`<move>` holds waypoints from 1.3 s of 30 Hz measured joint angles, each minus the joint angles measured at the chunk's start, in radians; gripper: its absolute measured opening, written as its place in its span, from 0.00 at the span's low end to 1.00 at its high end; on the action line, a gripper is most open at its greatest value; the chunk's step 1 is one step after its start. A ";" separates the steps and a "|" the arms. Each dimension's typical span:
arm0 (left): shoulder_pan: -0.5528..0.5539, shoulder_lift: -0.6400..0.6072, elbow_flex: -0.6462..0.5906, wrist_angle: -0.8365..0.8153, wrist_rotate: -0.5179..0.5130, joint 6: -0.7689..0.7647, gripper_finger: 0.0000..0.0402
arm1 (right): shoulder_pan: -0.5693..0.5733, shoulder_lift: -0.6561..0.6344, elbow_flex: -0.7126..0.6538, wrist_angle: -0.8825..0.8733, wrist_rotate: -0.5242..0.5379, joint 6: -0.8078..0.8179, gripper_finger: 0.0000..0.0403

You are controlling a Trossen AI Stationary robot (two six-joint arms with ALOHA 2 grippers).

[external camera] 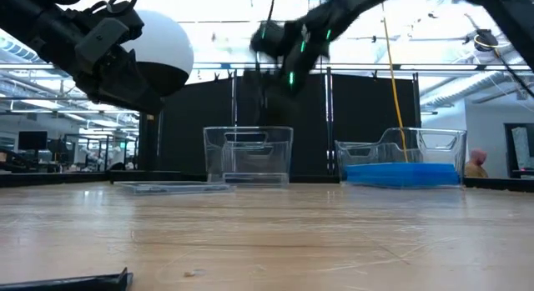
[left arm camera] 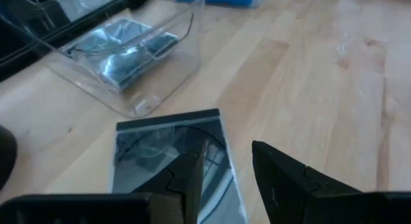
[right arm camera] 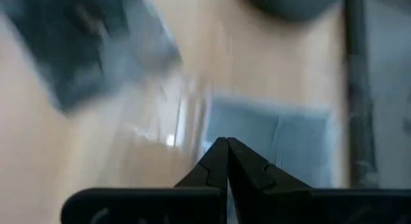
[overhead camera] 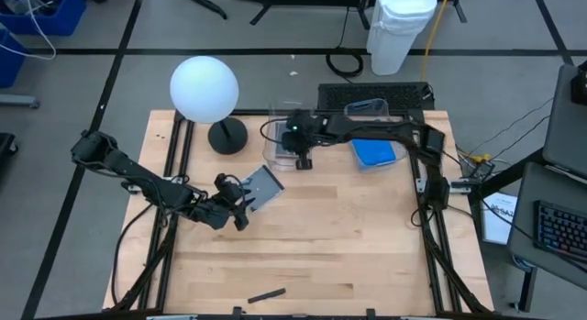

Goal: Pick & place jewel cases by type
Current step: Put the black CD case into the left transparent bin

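The left hand (overhead camera: 240, 199) hovers released over the grey case (overhead camera: 264, 185) on the table (overhead camera: 367, 247) (right hand (overhead camera: 303, 161) clenched, empty, over the tub (overhead camera: 275, 137)); next it needs to lower and grip.

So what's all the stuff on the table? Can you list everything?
Grey case: one, dark grey, flat on the table mid-left, by the left gripper.
Blue cases: count unclear, bright blue, stacked in the right tub.
Left tub: one, clear, back middle, with dark cases inside; number not clear.
Right tub: one, clear, back right.
Lamp: one, white ball on a black base, back left.
Stick: one, dark, near the front edge.
Table: one, light wood.
Left gripper: open, over the grey case.
Right gripper: shut, empty, above the left tub.
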 joint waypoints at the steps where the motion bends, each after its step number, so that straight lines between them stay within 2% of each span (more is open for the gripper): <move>1: 0.000 0.000 0.000 0.000 0.004 0.008 0.35 | 0.015 -0.032 0.001 0.005 -0.004 0.000 0.00; 5: 0.025 0.000 0.000 -0.019 0.018 0.016 0.35 | 0.090 -0.148 -0.012 0.016 -0.022 0.000 0.00; 11: 0.165 0.019 0.000 -0.054 0.085 -0.071 0.35 | 0.237 -0.307 -0.132 0.037 -0.023 0.004 0.00; 17: 0.326 0.085 0.000 -0.068 0.267 -0.042 0.35 | 0.410 -0.480 -0.411 0.245 -0.025 0.022 0.00; 23: 0.428 0.142 0.000 -0.089 0.389 -0.075 0.35 | 0.531 -0.641 -0.748 0.602 0.031 0.100 0.00; 27: 0.461 0.193 0.000 -0.078 0.501 -0.093 0.35 | 0.574 -0.712 -0.934 0.853 0.057 0.145 0.00; 31: 0.469 0.258 0.005 -0.023 0.611 -0.097 0.35 | 0.583 -0.742 -1.062 1.001 0.057 0.191 0.00; 39: 0.393 0.351 0.004 0.209 0.861 -0.039 0.35 | 0.583 -0.752 -1.121 1.035 0.055 0.237 0.00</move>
